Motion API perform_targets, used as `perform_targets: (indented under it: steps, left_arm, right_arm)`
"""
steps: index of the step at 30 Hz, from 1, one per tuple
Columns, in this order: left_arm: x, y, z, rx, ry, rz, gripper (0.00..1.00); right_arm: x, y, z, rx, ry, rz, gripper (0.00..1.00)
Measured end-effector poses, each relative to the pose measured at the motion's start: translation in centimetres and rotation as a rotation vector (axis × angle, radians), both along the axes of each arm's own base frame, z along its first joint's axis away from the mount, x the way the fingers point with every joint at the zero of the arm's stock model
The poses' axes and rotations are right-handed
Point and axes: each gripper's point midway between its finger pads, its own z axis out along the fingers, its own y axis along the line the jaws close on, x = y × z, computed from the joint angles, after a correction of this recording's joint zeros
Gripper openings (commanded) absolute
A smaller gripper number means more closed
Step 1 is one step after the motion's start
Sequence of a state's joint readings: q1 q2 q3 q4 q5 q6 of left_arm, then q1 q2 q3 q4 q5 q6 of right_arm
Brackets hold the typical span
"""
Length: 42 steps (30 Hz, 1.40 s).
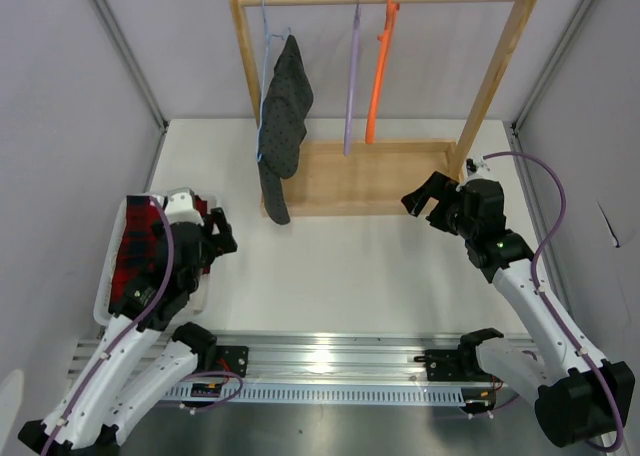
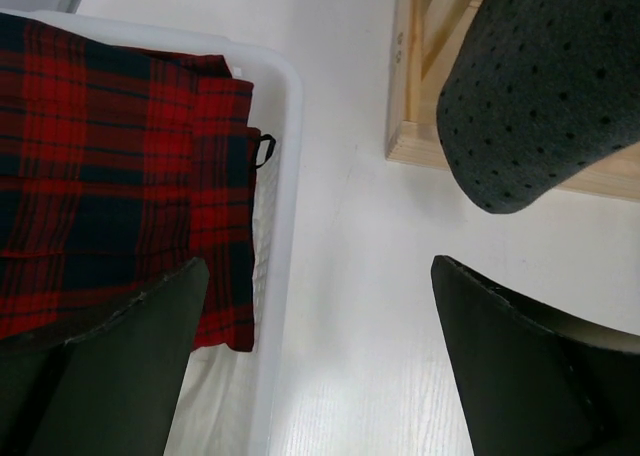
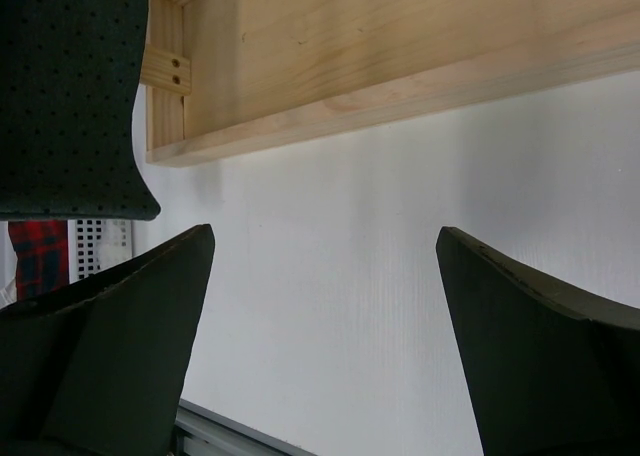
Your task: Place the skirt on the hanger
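Skirt (image 2: 100, 176) – red-and-black plaid, lying folded flat in a white bin (image 2: 287, 166) at the left side of the table (image 1: 330, 276). A small black loop shows at its edge by the bin's rim.

Left gripper (image 2: 318, 266) hangs over the bin's right rim, one finger above the plaid and the other above bare table. Jaws spread wide, nothing between them.

Right gripper (image 3: 325, 233) is well apart from the skirt, near the right foot of the wooden rack (image 1: 390, 176), over bare table. Jaws likewise spread wide, holding nothing.

Hanger (image 1: 351, 86) – pale lilac, bare, hooked on the rack's top rail just beside an orange hanger (image 1: 378, 76). To their left a light blue hanger (image 1: 264, 46) carries a dark grey dotted garment (image 1: 283, 116), whose lower end droops in front of the rack's base.
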<state>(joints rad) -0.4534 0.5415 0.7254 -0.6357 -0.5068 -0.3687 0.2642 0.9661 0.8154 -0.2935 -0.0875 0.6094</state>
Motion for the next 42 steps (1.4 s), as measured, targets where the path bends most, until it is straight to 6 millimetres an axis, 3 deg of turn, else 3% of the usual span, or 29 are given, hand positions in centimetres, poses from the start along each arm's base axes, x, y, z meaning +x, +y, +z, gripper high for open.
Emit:
perform_targets:
  steps: [5,11,19,22,27,33,38,41,42]
  left_arm:
    - [1.1,0.3,0.3,0.013,0.051,0.066,0.99]
    - [1.6,1.5,-0.8,0.017,0.100,0.145,0.99]
    - [4.3,6.7,-5.5,0.025,0.278,0.369,0.99]
    - [5.0,8.0,-7.5,0.029,0.345,0.433,0.94]
    - [6.2,9.2,-9.8,0.036,0.424,0.489,0.92]
    - [8.8,9.3,-10.3,0.040,0.446,0.496,0.91]
    - [9.5,9.3,-10.9,0.035,0.458,0.502,0.74]
    - [9.5,9.2,-11.3,0.034,0.470,0.506,0.55]
    - [9.5,9.2,-11.4,0.036,0.472,0.504,0.42]
  right_arm:
    - [0.0,0.0,0.0,-0.009,-0.003,0.005,0.99]
    - [0.0,0.0,-0.1,-0.012,-0.004,0.011,0.99]
    - [-0.2,0.4,0.0,-0.001,-0.001,0.031,0.99]
    - [-0.3,0.5,-0.2,0.002,0.001,0.038,0.99]
    - [-0.5,0.7,-0.5,0.012,0.011,0.048,0.99]
    - [-0.4,0.8,-0.4,0.018,0.006,0.053,0.99]
    - [-0.5,0.9,-0.3,0.028,0.007,0.055,0.99]
    - [-0.6,1.0,-0.1,0.034,0.005,0.060,0.99]
    - [-0.6,1.0,-0.1,0.036,0.004,0.062,0.99]
